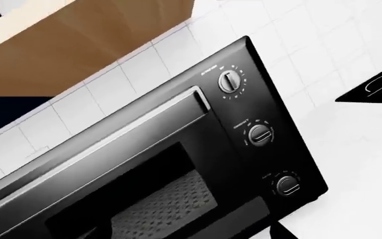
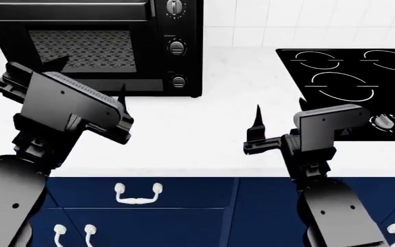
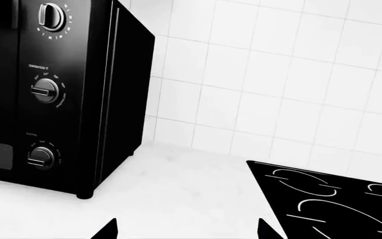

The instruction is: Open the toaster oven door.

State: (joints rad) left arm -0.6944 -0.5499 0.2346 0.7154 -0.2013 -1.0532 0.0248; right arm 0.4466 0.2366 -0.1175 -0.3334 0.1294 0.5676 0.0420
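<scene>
The glossy black toaster oven (image 2: 94,46) stands at the back left of the white counter, with three silver-ringed knobs (image 2: 176,48) down its right side. Its door (image 2: 81,51) looks shut, a wire rack shows through the glass, and the bar handle (image 2: 67,18) runs along the top edge. The left wrist view shows the door (image 1: 157,194), the handle (image 1: 111,144) and the knobs (image 1: 260,133) close up. My left gripper (image 2: 88,77) is open and empty, just in front of the door's lower half. My right gripper (image 3: 187,231) is open and empty over the counter, right of the oven (image 3: 58,94).
A flat black stovetop (image 2: 348,72) with white rings lies at the back right, also in the right wrist view (image 3: 330,204). Navy cabinet fronts with white handles (image 2: 137,194) run below the counter edge. A white tiled wall (image 3: 277,74) stands behind, and a wooden cabinet (image 1: 78,40) hangs above.
</scene>
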